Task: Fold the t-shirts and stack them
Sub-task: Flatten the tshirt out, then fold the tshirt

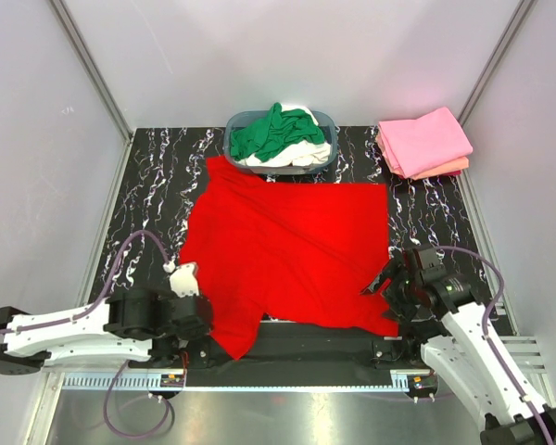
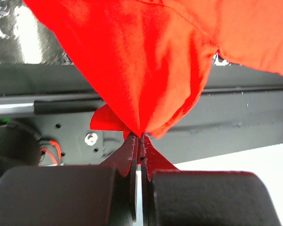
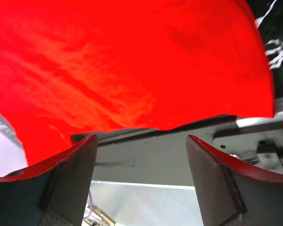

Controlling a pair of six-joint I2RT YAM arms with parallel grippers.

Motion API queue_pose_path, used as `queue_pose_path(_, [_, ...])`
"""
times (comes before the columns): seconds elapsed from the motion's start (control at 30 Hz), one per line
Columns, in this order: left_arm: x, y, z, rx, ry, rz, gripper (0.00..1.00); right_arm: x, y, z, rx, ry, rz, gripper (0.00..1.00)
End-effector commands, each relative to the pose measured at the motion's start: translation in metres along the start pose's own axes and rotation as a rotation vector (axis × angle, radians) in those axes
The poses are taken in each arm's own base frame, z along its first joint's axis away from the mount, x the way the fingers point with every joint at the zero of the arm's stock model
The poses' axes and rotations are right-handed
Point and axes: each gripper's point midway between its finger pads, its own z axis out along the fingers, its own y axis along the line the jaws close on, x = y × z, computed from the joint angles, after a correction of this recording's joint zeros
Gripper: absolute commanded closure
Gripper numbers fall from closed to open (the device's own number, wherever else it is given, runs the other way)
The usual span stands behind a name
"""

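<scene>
On the table point(image 1: 157, 185), one red t-shirt point(image 1: 287, 250)

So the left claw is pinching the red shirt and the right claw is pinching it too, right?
Not quite. The left claw is pinching the red shirt, but the right claw is not. Its fingers stand wide open, with the shirt's edge just beyond them and nothing gripped. The right wrist view shows it.

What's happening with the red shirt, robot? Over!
Left pincer shut on red t-shirt, near edge. Right pincer open, gripping nothing. Blue-grey basket beyond the shirt, nothing blocking.
</scene>
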Motion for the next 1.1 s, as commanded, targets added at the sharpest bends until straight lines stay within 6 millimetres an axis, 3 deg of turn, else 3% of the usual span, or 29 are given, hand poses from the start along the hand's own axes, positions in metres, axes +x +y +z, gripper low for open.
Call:
queue_pose_path(0.0, [0.012,0.011,-0.009,0.008,0.072,-0.025,1.0,-0.015,0.006,0.008,0.009,-0.049,-0.032,0.16])
queue_pose_path(0.27, [0.018,0.007,-0.026,0.076,0.137,-0.047,1.0,-0.036,0.025,0.018,0.024,-0.085,-0.051,0.09])
queue_pose_path(0.43, [0.022,0.009,-0.028,0.065,0.158,-0.045,1.0,-0.044,0.021,0.025,0.084,-0.104,-0.053,0.09])
queue_pose_path(0.63, [0.015,-0.037,-0.055,0.204,0.182,-0.053,1.0,-0.042,0.019,0.027,0.201,-0.128,-0.154,0.08])
queue_pose_path(0.83, [0.034,-0.043,-0.052,0.181,0.253,-0.049,1.0,-0.049,0.019,0.024,0.279,-0.167,-0.227,0.07])
queue_pose_path(0.97, [0.042,-0.03,-0.052,0.125,0.269,-0.034,1.0,-0.051,0.013,0.024,0.331,-0.196,-0.262,0.07])
queue_pose_path(1.07, [0.042,-0.033,-0.054,0.131,0.267,-0.028,1.0,-0.048,0.01,0.025,0.345,-0.185,-0.278,0.07])
